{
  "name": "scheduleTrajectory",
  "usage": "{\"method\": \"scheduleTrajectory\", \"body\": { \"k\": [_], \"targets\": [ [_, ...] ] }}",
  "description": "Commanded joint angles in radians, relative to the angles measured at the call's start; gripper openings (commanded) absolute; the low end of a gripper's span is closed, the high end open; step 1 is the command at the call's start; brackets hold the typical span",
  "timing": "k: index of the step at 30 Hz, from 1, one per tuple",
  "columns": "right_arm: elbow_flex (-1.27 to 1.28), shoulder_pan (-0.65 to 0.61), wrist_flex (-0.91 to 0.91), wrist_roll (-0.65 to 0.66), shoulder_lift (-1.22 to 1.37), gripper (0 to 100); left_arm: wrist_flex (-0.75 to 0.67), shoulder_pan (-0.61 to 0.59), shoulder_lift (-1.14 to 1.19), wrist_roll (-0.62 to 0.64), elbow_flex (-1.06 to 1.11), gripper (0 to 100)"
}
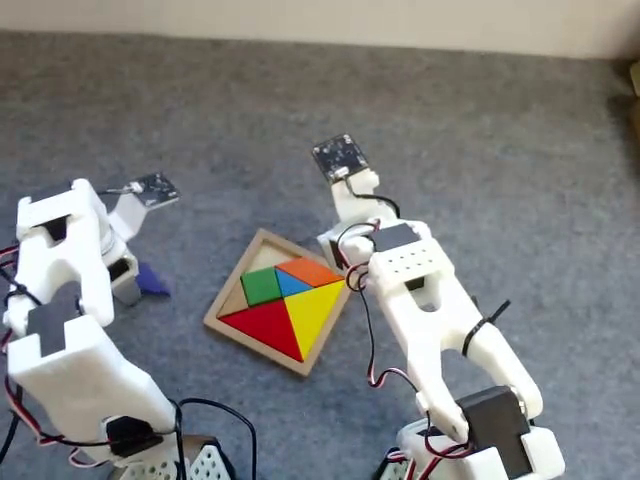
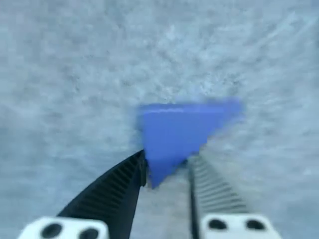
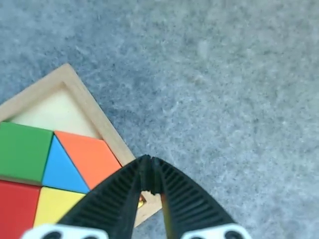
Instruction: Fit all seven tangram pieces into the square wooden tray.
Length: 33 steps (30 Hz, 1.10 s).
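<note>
The square wooden tray (image 1: 234, 276) lies mid-table holding a green square (image 1: 261, 285), an orange piece (image 1: 310, 270), a small light-blue triangle (image 1: 291, 283), a yellow triangle (image 1: 315, 310) and a red triangle (image 1: 265, 325). Bare wood shows along its upper-left side. A dark blue triangle (image 1: 152, 280) is left of the tray, and my left gripper (image 2: 167, 162) is closing on one corner of that blue triangle (image 2: 182, 132). My right gripper (image 3: 151, 169) is shut on nothing, over the tray rim (image 3: 94, 112) beside the orange piece (image 3: 87, 154).
Grey carpet covers the table all around. The right arm's body (image 1: 430, 320) stretches from the front right toward the tray's right corner. The left arm's body (image 1: 70, 300) stands at the front left.
</note>
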Motion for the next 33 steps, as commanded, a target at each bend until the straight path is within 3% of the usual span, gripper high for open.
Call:
{"method": "scheduleTrajectory", "body": {
  "k": [1,5,12,30,33],
  "targets": [
    [-0.007,0.015,-0.018,-0.005,-0.047,1.0,0.095,0.085,0.022,0.166,0.005,5],
    [-0.007,0.016,-0.018,-0.005,-0.047,1.0,0.089,0.116,0.021,0.407,-0.027,6],
    [-0.004,0.016,-0.018,-0.005,-0.053,1.0,0.092,0.139,0.021,0.549,-0.104,15],
    [-0.007,0.019,-0.018,0.002,-0.054,1.0,0.186,0.14,0.021,0.549,-0.363,24],
    [-0.007,0.045,-0.018,0.002,-0.054,1.0,0.187,0.143,0.021,0.485,-0.375,24]
  ]
}}
